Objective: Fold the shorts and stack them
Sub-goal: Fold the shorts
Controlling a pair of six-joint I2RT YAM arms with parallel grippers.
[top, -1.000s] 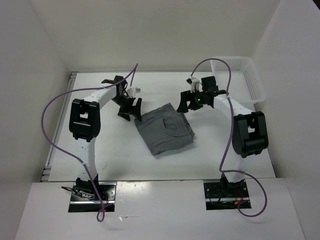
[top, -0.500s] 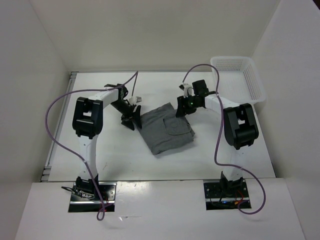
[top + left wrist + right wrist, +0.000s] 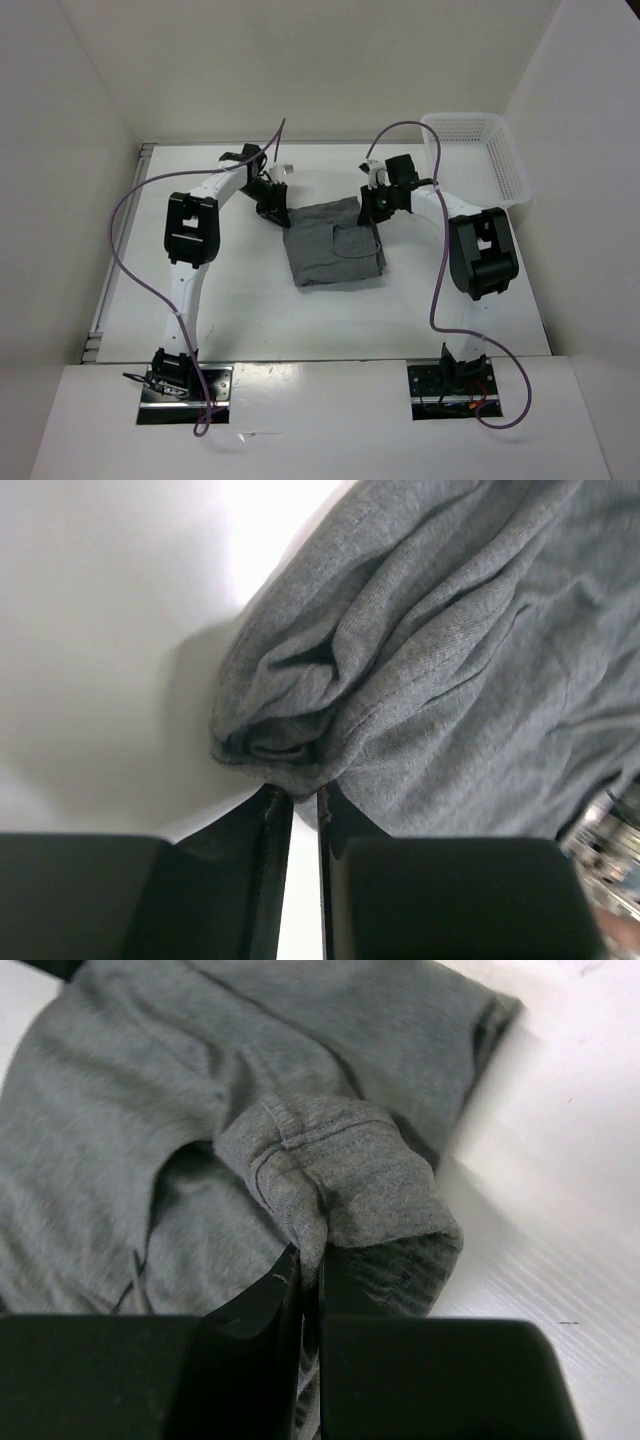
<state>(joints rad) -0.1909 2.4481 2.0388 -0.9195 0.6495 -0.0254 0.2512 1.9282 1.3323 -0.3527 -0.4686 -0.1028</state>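
At the middle of the table (image 3: 230, 300), a touch toward 12 o'clock, I see the shorts (image 3: 333, 245) lying as a rough grey square with the pocket facing up. I have both arms reaching in over the far edge of the cloth. The left gripper (image 3: 300, 798) sits at the shorts' 10 o'clock corner. In its wrist view the jaws are drawn narrow, with only a slit of white table showing between them, and a bunched fold of the grey cloth is caught at their tips. The right gripper (image 3: 312, 1260) sits at the 1 o'clock corner. Its jaws are pressed together on a stitched hem that humps up just above them. The rest of the shorts lies flat on the table. A white mesh basket (image 3: 505, 170) stands at the table's 2 o'clock corner, well apart from the cloth.
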